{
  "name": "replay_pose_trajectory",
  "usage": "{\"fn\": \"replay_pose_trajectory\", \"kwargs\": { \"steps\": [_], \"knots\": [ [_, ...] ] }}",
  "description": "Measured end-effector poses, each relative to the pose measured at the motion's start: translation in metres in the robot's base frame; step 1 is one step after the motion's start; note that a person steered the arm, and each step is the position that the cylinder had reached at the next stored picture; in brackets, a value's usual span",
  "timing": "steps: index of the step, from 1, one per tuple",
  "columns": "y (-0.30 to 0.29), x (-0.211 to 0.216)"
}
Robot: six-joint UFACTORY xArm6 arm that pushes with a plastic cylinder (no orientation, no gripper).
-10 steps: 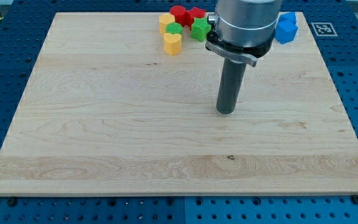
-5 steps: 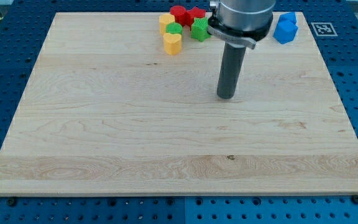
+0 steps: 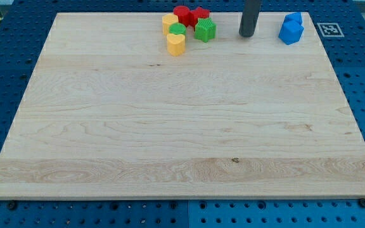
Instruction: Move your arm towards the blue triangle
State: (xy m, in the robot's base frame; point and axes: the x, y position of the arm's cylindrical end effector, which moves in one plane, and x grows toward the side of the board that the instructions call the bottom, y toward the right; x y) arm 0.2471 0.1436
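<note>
In the camera view, the blue triangle (image 3: 294,18) sits near the wooden board's (image 3: 170,126) top right corner, touching a second blue block (image 3: 291,32) just at its 6 o'clock; its pointing direction and long axis cannot be told. The rod stands upright, my tip (image 3: 246,35) at 9 o'clock of the blue pair, apart from them. It has no fingers and holds nothing. At the tip's 9 o'clock lies the green block (image 3: 204,29).
</note>
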Motion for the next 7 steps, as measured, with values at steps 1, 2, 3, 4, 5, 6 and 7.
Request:
{"fn": "replay_pose_trajectory", "kwargs": {
  "steps": [1, 2, 3, 4, 5, 6, 7],
  "knots": [
    [0.012, -0.056],
    [0.012, -0.056],
    [0.041, -0.056],
    [0.076, -0.056],
    [0.098, -0.056],
    [0.117, -0.056],
    [0.135, -0.056]
  ]
}}
